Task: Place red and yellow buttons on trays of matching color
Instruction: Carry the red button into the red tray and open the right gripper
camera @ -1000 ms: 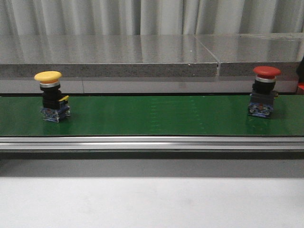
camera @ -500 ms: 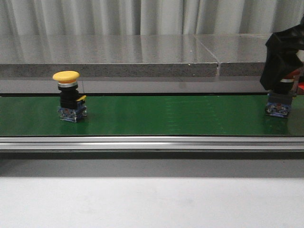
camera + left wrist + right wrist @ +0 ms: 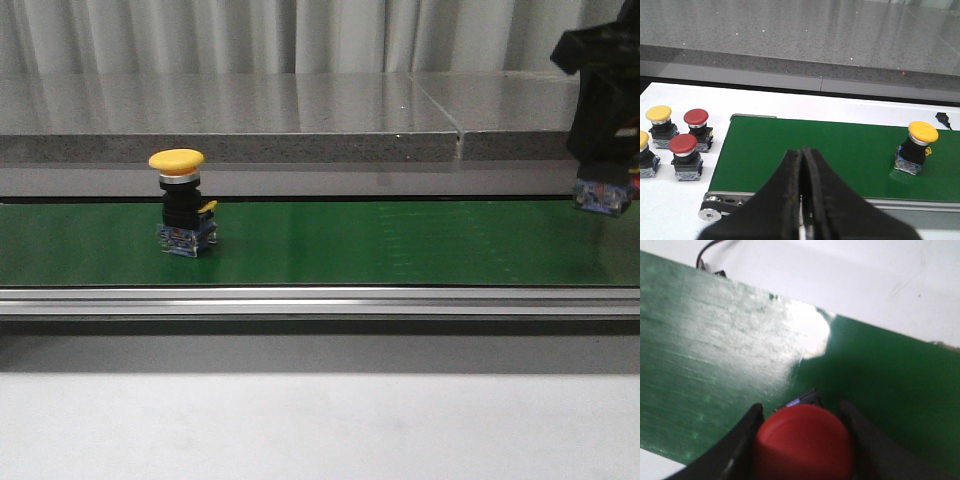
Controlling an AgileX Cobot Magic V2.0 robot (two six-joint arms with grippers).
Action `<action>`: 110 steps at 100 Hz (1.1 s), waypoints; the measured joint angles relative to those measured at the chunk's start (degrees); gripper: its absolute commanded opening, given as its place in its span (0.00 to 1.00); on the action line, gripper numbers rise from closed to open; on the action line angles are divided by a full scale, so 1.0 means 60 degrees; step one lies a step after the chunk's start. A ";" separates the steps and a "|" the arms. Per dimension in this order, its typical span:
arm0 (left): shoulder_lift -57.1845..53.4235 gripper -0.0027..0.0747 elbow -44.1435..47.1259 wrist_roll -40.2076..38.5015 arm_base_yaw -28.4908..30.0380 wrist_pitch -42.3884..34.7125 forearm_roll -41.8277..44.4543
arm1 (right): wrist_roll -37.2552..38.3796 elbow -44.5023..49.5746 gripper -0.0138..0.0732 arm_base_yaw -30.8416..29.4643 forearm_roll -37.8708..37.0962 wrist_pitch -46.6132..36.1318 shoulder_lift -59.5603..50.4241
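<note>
The right gripper (image 3: 802,440) has its fingers clamped on either side of the red button (image 3: 805,440), just under the domed cap; in the front view the button's blue base (image 3: 603,196) hangs clear of the green belt (image 3: 330,245), so it looks lifted off. The left gripper (image 3: 802,200) has its fingers pressed together on nothing, poised over the near edge of the belt.

The yellow button (image 3: 180,215) stands upright on the belt, well ahead of the left fingers and off to one side of them. Beyond the belt's end, on the white bench (image 3: 680,105), at least 4 spare buttons (image 3: 685,150) stand in a cluster. Only the edge of a red tray shows, at the right edge of the front view.

These buttons look like rigid plastic switches: light, stiff and top-heavy under a wide smooth cap. The cap would likely slip, so the black collar below it seems the better hold, with fingers on opposite flanks. A knock to the cap could tip one over.
</note>
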 measured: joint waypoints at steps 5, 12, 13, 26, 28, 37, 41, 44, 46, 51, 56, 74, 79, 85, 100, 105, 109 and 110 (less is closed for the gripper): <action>0.0000 0.01 0.0000 0.0000 0.0000 0.0000 0.0000 | 0.0000 -0.0400 0.21 -0.0186 0.0000 0.0118 0.0000; 0.0000 0.01 0.0000 0.0000 0.0000 0.0000 0.0000 | 0.0000 -0.0901 0.21 -0.0592 0.0000 0.0205 0.0000; 0.0000 0.01 0.0000 0.0000 0.0000 0.0000 0.0000 | 0.0000 -0.0946 0.21 -0.0689 0.0000 0.0232 0.0000; 0.0000 0.01 0.0000 0.0000 0.0000 0.0000 0.0000 | 0.0000 -0.1838 0.21 -0.1775 0.0000 0.0280 0.0175; 0.0000 0.01 0.0000 0.0000 0.0000 0.0000 0.0000 | 0.0000 -0.1932 0.21 -0.1966 0.0000 0.0280 0.0213; 0.0000 0.01 0.0000 0.0000 0.0000 0.0000 0.0000 | -0.0016 -0.2535 0.21 -0.2725 0.0000 0.0280 0.0611; 0.0000 0.01 0.0000 0.0000 0.0000 0.0000 0.0000 | -0.0016 -0.2792 0.21 -0.3022 0.0000 0.0241 0.0866; 0.0000 0.01 0.0000 0.0000 0.0000 0.0000 0.0000 | -0.0016 -0.2953 0.21 -0.3194 -0.0018 0.0223 0.1057; 0.0000 0.01 0.0000 0.0000 0.0000 0.0000 0.0000 | -0.0016 -0.3078 0.21 -0.3309 -0.0018 0.0222 0.1206; 0.0000 0.01 0.0000 0.0000 0.0000 0.0000 0.0000 | -0.0016 -0.3371 0.21 -0.3533 -0.0035 0.0171 0.1583; 0.0000 0.01 0.0000 0.0000 0.0000 0.0000 0.0000 | -0.0016 -0.3662 0.21 -0.3707 -0.0035 0.0097 0.1975; 0.0000 0.01 0.0000 0.0000 0.0000 0.0000 0.0000 | -0.0016 -0.4815 0.21 -0.3988 -0.0035 -0.0118 0.3467; 0.0000 0.01 0.0000 0.0000 0.0000 0.0000 0.0000 | -0.0016 -0.5116 0.21 -0.4010 -0.0035 -0.0139 0.3863; 0.0000 0.01 0.0000 0.0000 0.0000 0.0000 0.0000 | -0.0016 -0.5481 0.21 -0.4010 -0.0035 -0.0160 0.4357; 0.0000 0.01 0.0000 0.0000 0.0000 0.0000 0.0000 | -0.0016 -0.6218 0.21 -0.4010 -0.0098 -0.0160 0.5392; 0.0000 0.01 0.0000 0.0000 0.0000 0.0000 0.0000 | -0.0037 -0.6422 0.21 -0.4010 -0.0164 -0.0160 0.5679; 0.0000 0.01 0.0000 0.0000 0.0000 0.0000 0.0000 | -0.0037 -0.6578 0.21 -0.4010 -0.0257 -0.0160 0.5906; 0.0000 0.01 0.0000 0.0000 0.0000 0.0000 0.0000 | -0.0037 -0.6623 0.21 -0.4010 -0.0275 -0.0142 0.5970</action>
